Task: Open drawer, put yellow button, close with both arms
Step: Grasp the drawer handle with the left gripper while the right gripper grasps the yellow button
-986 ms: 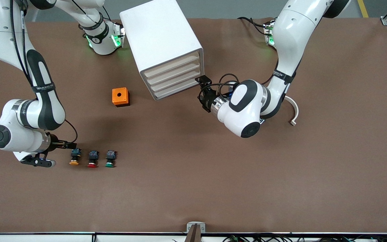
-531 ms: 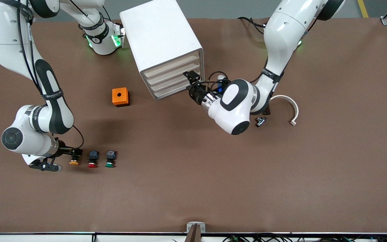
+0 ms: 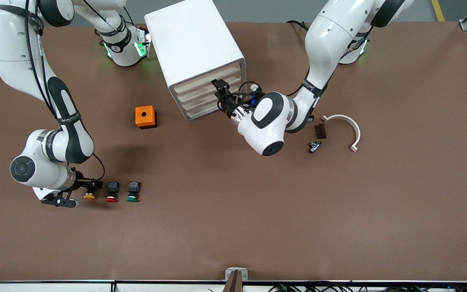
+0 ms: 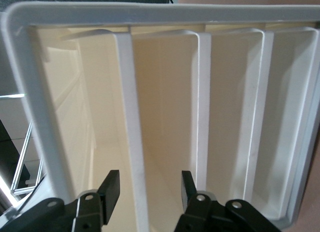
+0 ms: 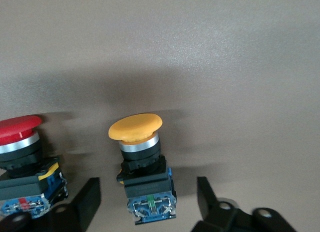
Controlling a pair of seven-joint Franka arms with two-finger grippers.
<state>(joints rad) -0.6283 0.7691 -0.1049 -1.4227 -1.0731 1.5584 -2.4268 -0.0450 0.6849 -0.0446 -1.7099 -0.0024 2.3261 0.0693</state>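
The white cabinet (image 3: 193, 40) stands near the robots' bases, all four drawers shut. The uppermost drawer (image 3: 207, 77) shows in the left wrist view as the white front strip (image 4: 129, 117) nearest the cabinet's top wall. My left gripper (image 3: 218, 88) is open at the drawer fronts, and its fingers (image 4: 111, 189) straddle that strip without touching it. The yellow button (image 3: 89, 196) lies on the table at the right arm's end. My right gripper (image 3: 91, 187) is open, with one finger on each side of the button's black body (image 5: 145, 177), apart from it.
A red button (image 3: 112, 192) and a green button (image 3: 133, 192) lie beside the yellow one. An orange cube with a hole (image 3: 145, 117) sits near the cabinet. A white curved piece (image 3: 347, 125), a dark block (image 3: 320, 131) and a small metal part (image 3: 313, 146) lie toward the left arm's end.
My left gripper has moved along the cabinet's front and up to the drawer fronts. My right gripper has come down until its fingers flank the yellow button.
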